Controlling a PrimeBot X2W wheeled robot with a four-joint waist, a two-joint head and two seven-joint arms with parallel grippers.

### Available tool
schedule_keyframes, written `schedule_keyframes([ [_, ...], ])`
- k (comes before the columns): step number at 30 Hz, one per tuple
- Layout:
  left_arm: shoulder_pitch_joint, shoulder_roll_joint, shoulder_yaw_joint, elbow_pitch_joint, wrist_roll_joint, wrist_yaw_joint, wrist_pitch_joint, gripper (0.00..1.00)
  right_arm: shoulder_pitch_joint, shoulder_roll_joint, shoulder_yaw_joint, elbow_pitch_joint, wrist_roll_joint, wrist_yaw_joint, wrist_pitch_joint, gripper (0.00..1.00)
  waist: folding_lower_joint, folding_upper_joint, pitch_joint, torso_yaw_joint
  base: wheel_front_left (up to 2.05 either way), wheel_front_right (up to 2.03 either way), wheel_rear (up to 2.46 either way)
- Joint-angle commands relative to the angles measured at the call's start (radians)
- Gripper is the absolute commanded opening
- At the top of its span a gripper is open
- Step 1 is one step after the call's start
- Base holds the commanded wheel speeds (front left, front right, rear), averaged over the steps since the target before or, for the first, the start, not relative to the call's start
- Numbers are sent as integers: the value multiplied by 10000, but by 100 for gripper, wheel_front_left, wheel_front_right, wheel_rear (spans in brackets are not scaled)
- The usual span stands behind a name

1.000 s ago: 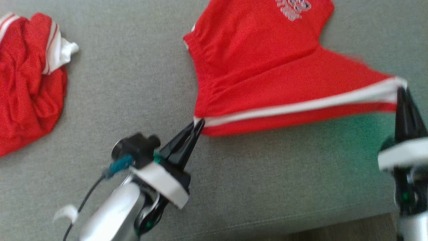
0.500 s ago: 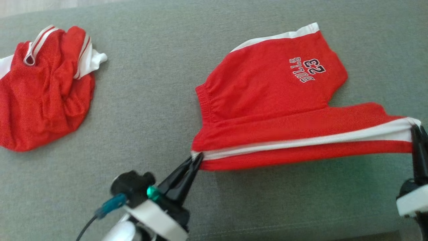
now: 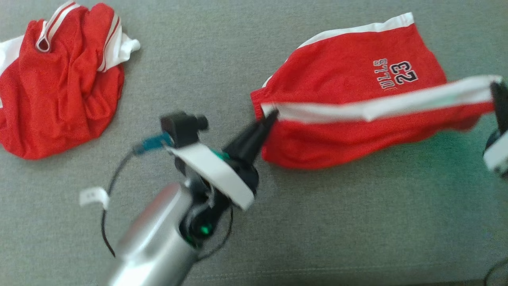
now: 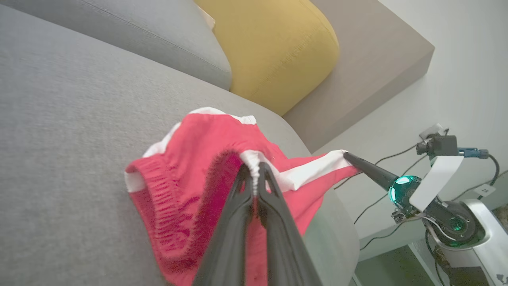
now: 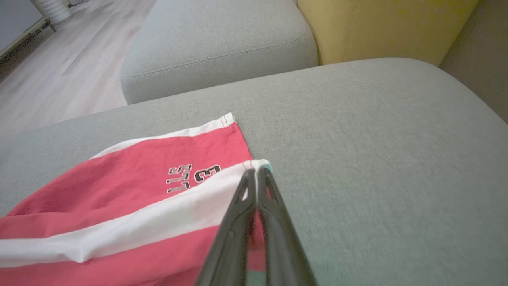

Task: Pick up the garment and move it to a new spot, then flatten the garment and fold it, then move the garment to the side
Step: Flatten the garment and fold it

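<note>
On the garment [image 3: 349, 79], both end effectors [image 3: 271, 116] [image 3: 496, 85] pinch closed.

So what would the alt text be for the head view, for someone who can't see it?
Two grippers stretch red shorts by their white side stripe over a grey sofa: the left gripper pinches the waistband end, the right gripper the hem end. Another red garment lies crumpled at far left.

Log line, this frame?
phase: fold | left claw: shut on shorts waistband | right claw: shut on hem | red top: apart
</note>
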Motion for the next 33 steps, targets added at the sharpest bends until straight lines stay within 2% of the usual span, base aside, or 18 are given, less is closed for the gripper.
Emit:
schedule_keyframes([
  [1, -638, -7, 557, -56, -308, 4, 61, 0, -875, -429, 312, 123, 136, 65, 250, 0, 0, 0, 129, 108, 0, 0, 0],
  [6, -1215, -30, 723, 329, -577, 4, 105, 0, -2019, -816, 593, 1161, 170, 65, 578, 0, 0, 0, 293, 281, 0, 0, 0],
  [15, -2719, -153, 272, 1307, -836, 3, -396, 0, -3955, -1521, 1437, 2902, -183, 65, 607, 0, 0, 0, 683, 657, 0, 0, 0],
  [17, -3093, -36, 2, 1634, -397, 3, -757, 0, -4315, -1630, 1627, 3276, -292, 65, 505, 0, 0, 0, 788, 682, 0, 0, 0],
  [26, -3817, 5, -759, 2975, -177, 3, -1746, 0, -5356, -1584, 1867, 4808, -516, 65, -556, 2, 0, 0, 1089, 711, 0, 0, 0],
  [27, -3864, 21, -819, 3082, -196, 3, -1818, 0, -5427, -1566, 1868, 4939, -505, 65, -687, 12, 0, 0, 1105, 711, 0, 0, 0],
  [28, -3910, 40, -836, 3196, -200, 3, -1906, 0, -5497, -1539, 1880, 5035, -448, 65, -860, 36, 0, 0, 1120, 710, 0, 0, 0],
  [29, -3949, 46, -864, 3289, -220, 3, -1977, 49, -5574, -1509, 1954, 5080, -319, 65, -1102, 76, 0, 0, 1134, 707, 0, 0, 0],
  [30, -3990, 69, -890, 3398, -199, 2, -2044, 100, -5624, -1492, 2008, 5146, -172, 65, -1320, 91, 0, 0, 1138, 701, 0, 0, 0],
  [31, -4034, 89, -912, 3496, -154, 2, -2112, 100, -5661, -1495, 2079, 5208, -59, 65, -1517, 100, 0, 0, 1139, 693, 0, 0, 0],
  [33, -4088, 90, -936, 3642, -135, 2, -2215, 100, -5700, -1538, 2173, 5291, 74, 65, -1993, 100, 0, 0, 1137, 679, 0, 0, 0],
])
